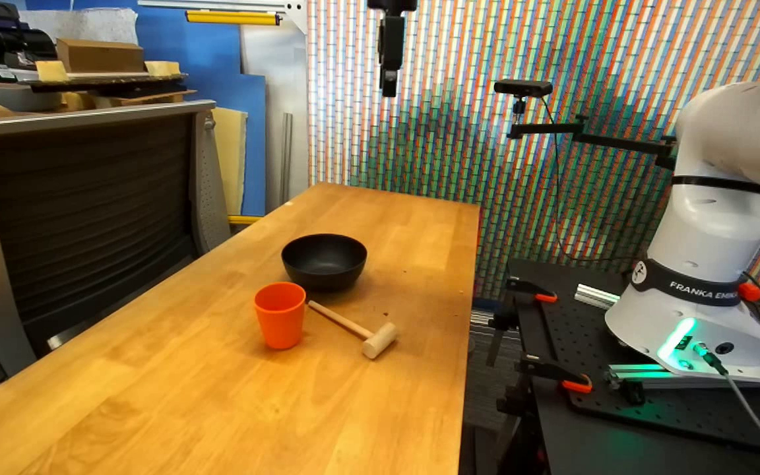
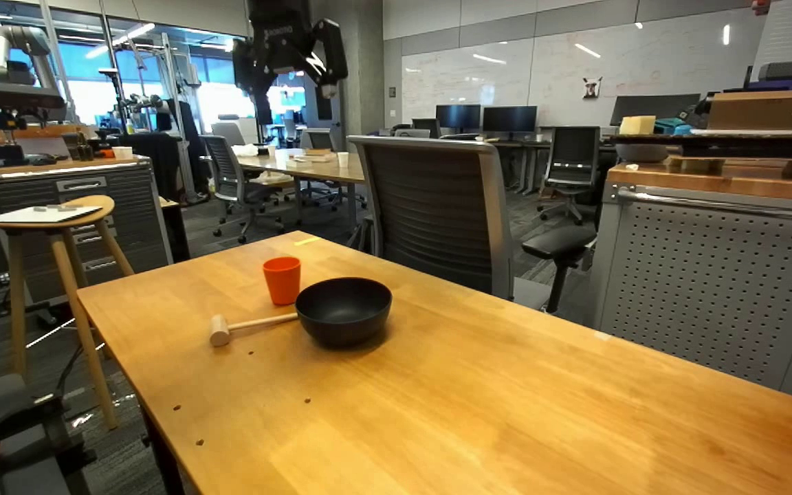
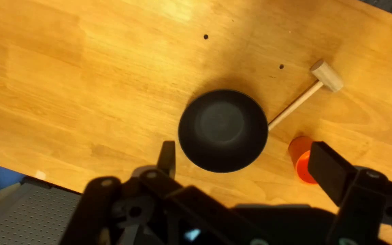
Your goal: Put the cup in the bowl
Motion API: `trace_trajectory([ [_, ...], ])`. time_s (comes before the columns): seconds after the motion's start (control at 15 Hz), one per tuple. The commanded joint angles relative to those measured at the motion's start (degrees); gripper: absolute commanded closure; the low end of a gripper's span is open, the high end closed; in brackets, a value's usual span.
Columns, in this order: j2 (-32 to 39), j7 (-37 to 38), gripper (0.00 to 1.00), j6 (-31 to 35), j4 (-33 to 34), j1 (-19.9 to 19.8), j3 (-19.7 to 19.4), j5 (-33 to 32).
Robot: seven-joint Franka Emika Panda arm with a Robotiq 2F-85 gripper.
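While the pincer (image 2: 296, 102) gapes wide, empty, orange cup (image 2: 282, 283) well below, near bowl (image 2: 344, 333)

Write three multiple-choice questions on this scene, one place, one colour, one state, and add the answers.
1. Where is the cup relative to the bowl?
A) inside B) beside C) underneath

2. What colour is the cup?
A) orange B) blue C) white

3. How is the gripper?
A) shut B) holding the cup C) open

1. B, every view shows it next to the bowl.
2. A, both exterior views show orange sides.
3. C, its fingers stand apart in the wrist view.
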Motion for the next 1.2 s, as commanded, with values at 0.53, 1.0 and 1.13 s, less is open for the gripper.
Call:
trace_trajectory([
  [0.53,41.73,-1.27,0.00,-6.27,34.13,1.74,8.22,2.31],
  [1.0,55.51,-3.21,0.00,-16.24,47.68,3.21,12.41,3.58],
  [1.13,57.58,-2.91,0.00,-18.03,49.46,3.83,12.85,3.57],
])
